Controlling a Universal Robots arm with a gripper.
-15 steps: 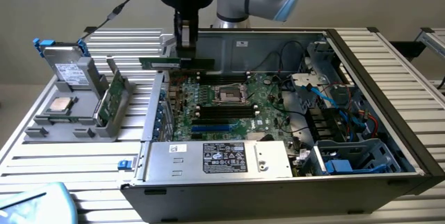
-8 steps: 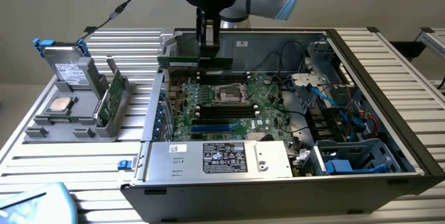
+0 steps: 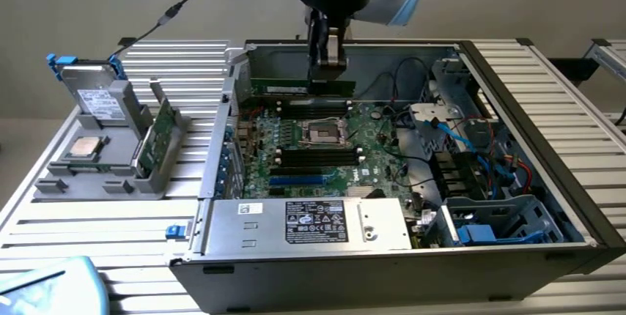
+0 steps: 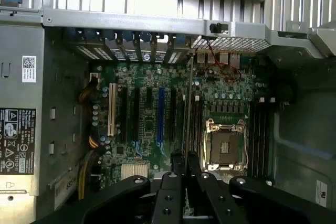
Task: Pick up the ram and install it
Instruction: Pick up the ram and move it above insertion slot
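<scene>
While the gripper hangs above the open computer case, its fingers are clamped shut on the ram. The ram stands on edge between them, directly over the black slots of the motherboard; it does not touch them.

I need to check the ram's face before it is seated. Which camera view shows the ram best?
The exterior view: the ram shows its long green face with dark chips, under the tool. The wrist view shows the ram edge-on, a thin strip running out from the tool.
</scene>
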